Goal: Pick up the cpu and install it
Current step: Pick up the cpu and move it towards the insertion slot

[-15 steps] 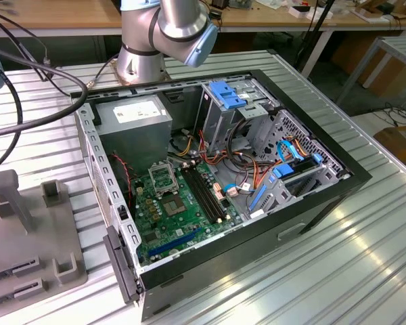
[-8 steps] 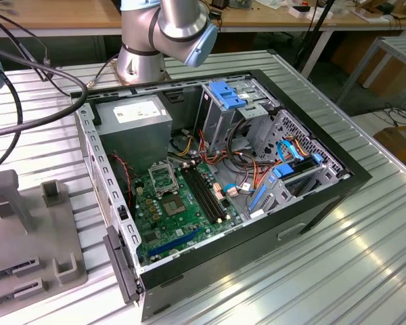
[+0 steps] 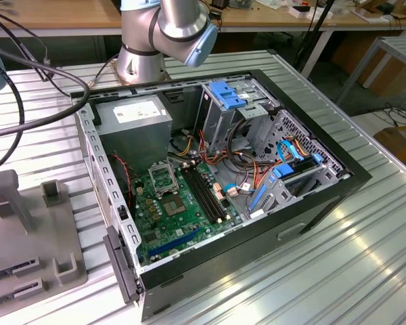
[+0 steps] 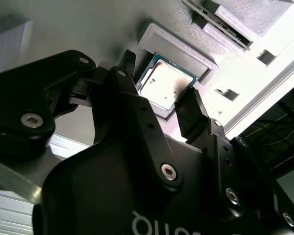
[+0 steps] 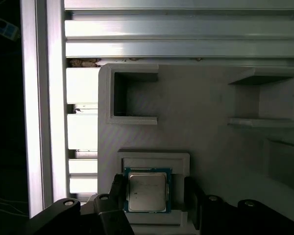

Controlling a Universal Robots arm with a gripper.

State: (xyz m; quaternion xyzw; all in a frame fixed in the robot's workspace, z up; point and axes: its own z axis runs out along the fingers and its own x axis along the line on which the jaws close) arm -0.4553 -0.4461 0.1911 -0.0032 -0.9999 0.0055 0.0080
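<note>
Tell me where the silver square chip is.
In both wrist views, the silver square chip lies in a raised grey holder, between the open jaws.

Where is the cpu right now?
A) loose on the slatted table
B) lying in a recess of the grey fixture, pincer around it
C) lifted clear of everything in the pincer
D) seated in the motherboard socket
B: in the first wrist view the cpu lies flat in a recess of the grey fixture, with the open pincer straddling it.

Robotics laboratory or workshop. A ribbed aluminium desk (image 3: 365, 223) carries an opened computer case (image 3: 210, 271) and the robot arm's base (image 3: 141, 61), with wooden workbenches (image 3: 54, 15) beyond. A grey moulded fixture (image 5: 201, 122) lies just before the tool (image 5: 153, 193).
</note>
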